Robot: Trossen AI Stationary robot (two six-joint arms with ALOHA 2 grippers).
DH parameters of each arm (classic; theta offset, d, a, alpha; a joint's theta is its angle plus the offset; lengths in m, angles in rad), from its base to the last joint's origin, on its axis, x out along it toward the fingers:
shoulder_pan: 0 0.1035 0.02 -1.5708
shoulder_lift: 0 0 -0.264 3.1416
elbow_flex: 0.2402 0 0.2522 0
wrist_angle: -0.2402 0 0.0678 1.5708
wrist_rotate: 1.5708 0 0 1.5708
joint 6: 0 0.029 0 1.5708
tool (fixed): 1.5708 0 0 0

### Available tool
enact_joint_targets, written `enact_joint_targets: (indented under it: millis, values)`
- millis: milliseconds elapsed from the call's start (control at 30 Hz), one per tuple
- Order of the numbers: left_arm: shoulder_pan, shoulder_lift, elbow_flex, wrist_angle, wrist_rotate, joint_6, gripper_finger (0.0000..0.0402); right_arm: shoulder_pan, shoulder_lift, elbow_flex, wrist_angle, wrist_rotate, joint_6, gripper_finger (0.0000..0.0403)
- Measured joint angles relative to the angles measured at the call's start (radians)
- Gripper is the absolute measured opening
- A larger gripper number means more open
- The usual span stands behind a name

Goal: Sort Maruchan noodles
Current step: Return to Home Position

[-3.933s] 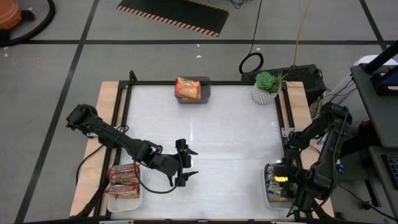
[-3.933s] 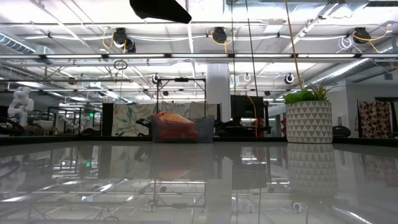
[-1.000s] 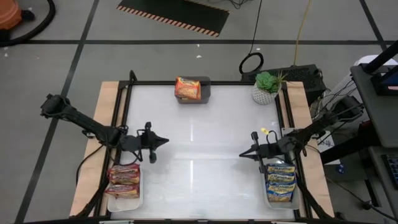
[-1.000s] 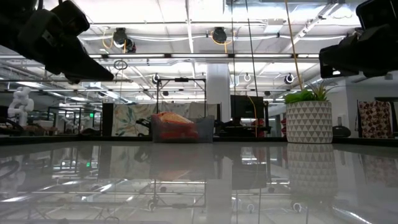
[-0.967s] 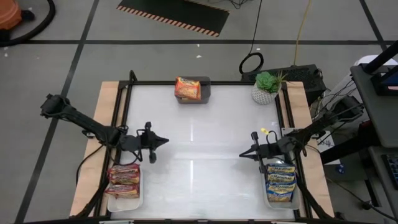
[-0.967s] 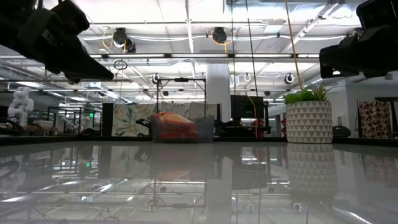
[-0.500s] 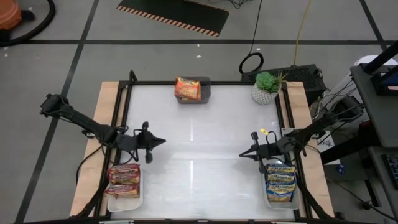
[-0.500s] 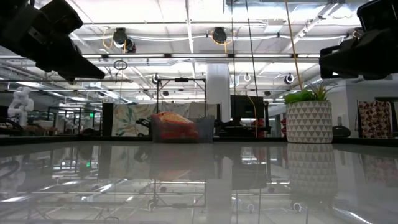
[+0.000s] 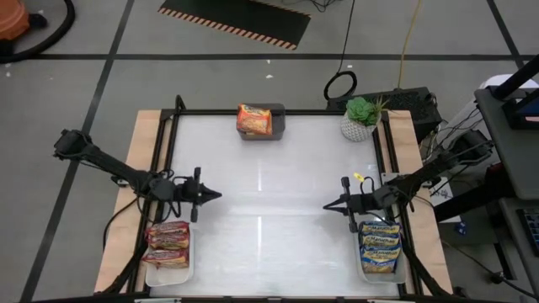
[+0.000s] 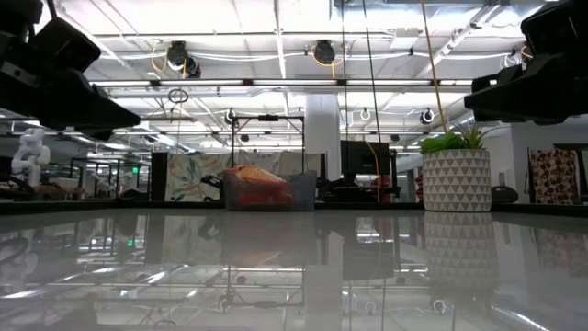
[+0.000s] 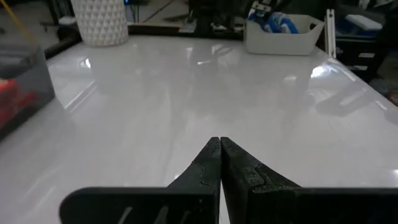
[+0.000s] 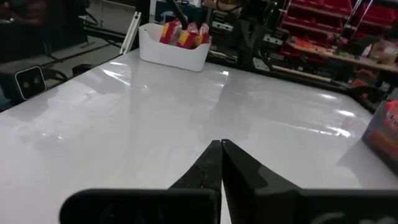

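Observation:
Red noodle packets [image 9: 168, 243] lie in a white tray at the table's near left; the tray also shows in the right wrist view [image 12: 174, 46]. Blue-and-yellow packets [image 9: 379, 247] lie in a white tray at the near right, also in the left wrist view [image 11: 283, 32]. Orange packets [image 9: 253, 119] sit in a grey bin at the far edge. My left gripper [image 9: 219, 195] is shut and empty above the table's left side. My right gripper [image 9: 326, 207] is shut and empty above the right side. Both point toward the table's middle.
A potted plant in a white patterned pot [image 9: 360, 119] stands at the far right corner. The grey bin [image 10: 269, 191] stands at the far edge. The white tabletop [image 9: 269, 194] lies between the two grippers. A black frame runs along the table's edges.
My left gripper has drawn back toward the table's left edge and closed. My right gripper has swung from the near right tray toward the table's middle. No packet has moved.

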Motion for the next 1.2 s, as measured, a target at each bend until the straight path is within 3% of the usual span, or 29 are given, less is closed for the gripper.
enact_joint_targets:
  millis: [233, 567, 967, 1200]
  values:
    - [0.0, -0.055, -0.006, 0.009, 0.034, 0.081, 0.0005, 0.0, -0.061, 0.0, -0.019, 0.026, -0.102, 0.0]
    - [0.0, -0.083, -0.006, -0.01, 0.037, 0.081, 0.0005, -0.032, -0.301, 0.0, -0.188, 0.047, -0.159, 0.0]
    - [0.0, -0.083, -0.006, -0.008, 0.035, 0.079, 0.0005, -0.046, -0.632, 0.001, -0.505, -0.042, -0.123, 0.0]
    - [0.0, -0.083, -0.006, -0.008, 0.028, 0.078, 0.0005, -0.084, -0.799, 0.001, -0.619, -0.249, -0.127, 0.0]
